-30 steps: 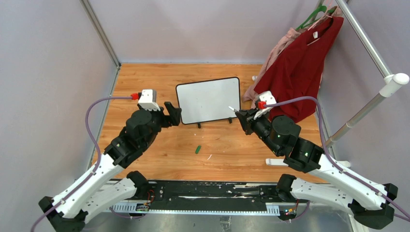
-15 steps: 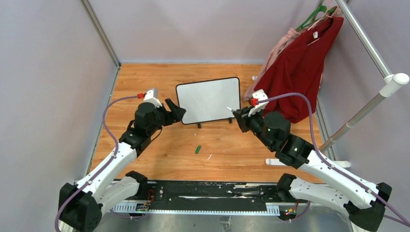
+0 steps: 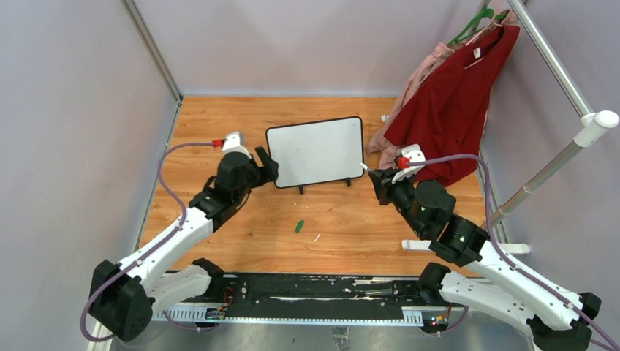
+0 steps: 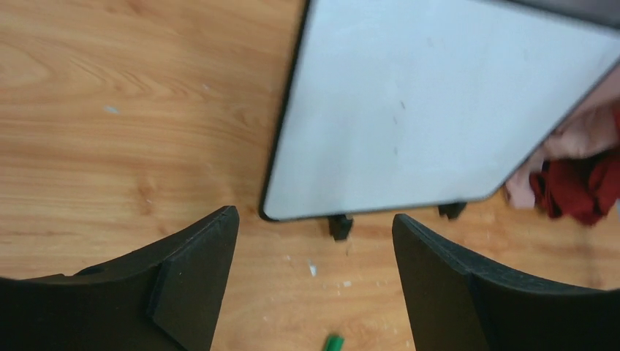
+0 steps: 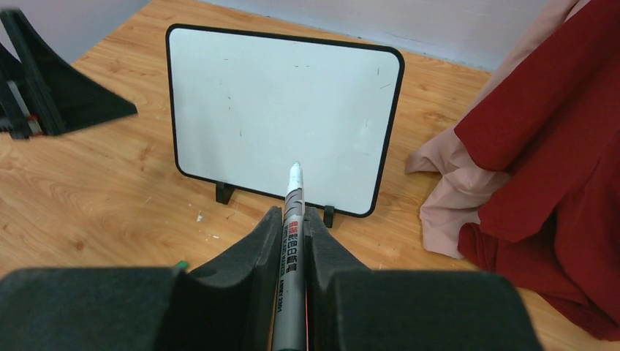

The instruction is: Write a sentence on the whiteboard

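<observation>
The left gripper (image 3: 267, 162) sits at 8 o'clock of the whiteboard (image 3: 316, 150), just beside its lower left corner. Its fingers (image 4: 197, 256) stand wide apart with nothing between them. In the left wrist view that corner shows beyond the gap.

The whiteboard stands tilted back on two small black feet toward 12 o'clock on the wooden worktop (image 3: 219, 124). Its face is plain white with a few faint specks. At 6 o'clock of it, well apart, a small green piece (image 3: 299, 226) lies on the worktop.

The right gripper (image 5: 292, 219) is at 4 o'clock of the board, clamped on a marker (image 5: 295, 191). The marker's white tip points at the board's lower right corner. Whether the tip touches the board cannot be told.

At 2 o'clock a red garment (image 3: 453, 110) and a pink one (image 3: 420, 80) hang down to the worktop.
</observation>
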Robot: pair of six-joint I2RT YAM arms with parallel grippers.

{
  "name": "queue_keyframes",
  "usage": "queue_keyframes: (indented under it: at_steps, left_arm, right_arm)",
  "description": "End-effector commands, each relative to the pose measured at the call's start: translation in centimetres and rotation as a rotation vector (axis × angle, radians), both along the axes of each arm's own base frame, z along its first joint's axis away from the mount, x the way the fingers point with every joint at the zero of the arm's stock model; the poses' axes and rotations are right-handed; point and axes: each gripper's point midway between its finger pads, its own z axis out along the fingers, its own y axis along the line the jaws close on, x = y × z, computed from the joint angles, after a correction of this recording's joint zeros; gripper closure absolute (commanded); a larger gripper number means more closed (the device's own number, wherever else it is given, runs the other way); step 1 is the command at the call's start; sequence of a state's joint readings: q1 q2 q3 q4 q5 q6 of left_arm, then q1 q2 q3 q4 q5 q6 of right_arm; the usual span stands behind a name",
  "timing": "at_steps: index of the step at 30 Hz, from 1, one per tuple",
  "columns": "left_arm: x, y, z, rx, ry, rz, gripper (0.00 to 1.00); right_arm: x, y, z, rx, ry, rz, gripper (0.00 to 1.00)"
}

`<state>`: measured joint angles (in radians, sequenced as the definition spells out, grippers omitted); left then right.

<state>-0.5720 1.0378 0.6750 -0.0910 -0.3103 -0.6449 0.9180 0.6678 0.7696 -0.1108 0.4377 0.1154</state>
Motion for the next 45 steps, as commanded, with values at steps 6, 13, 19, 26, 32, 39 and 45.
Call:
queue_keyframes:
  at_steps: [6,13,19,26,32,39,45]
  left_arm:
    - [3.0,2.7,4.7,-0.166,-0.159,-0.031,0.17]
    - [4.4,3.1,0.6,-0.11,-0.071,0.017,0.18]
    - [6.9,1.7,1.5,-0.133,-0.105,-0.035,0.15]
    - [8.0,2.4,1.0,-0.24,-0.125,-0.051,0.14]
    - [8.3,1.2,0.7,-0.343,-0.147,-0.156,0.15]
    - [8.4,-0.1,-0.4,-0.398,-0.124,-0.211,0.15]
    - [8.4,-0.8,-0.9,-0.413,-0.101,-0.245,0.16]
  right_arm:
    - [-0.6,0.8,-0.4,0.006,-0.013,0.074,1.0]
    - [-1.0,1.0,-0.1,0.019,-0.013,0.095,1.0]
    - [-1.4,0.5,0.2,0.024,-0.015,0.095,1.0]
    - [-1.6,0.3,0.6,0.033,-0.023,0.1,1.0]
    - [-1.6,0.5,0.5,0.033,-0.02,0.105,1.0]
    - [-1.6,0.4,0.6,0.033,-0.022,0.102,1.0]
    - [-1.6,0.4,0.5,0.031,-0.018,0.1,1.0]
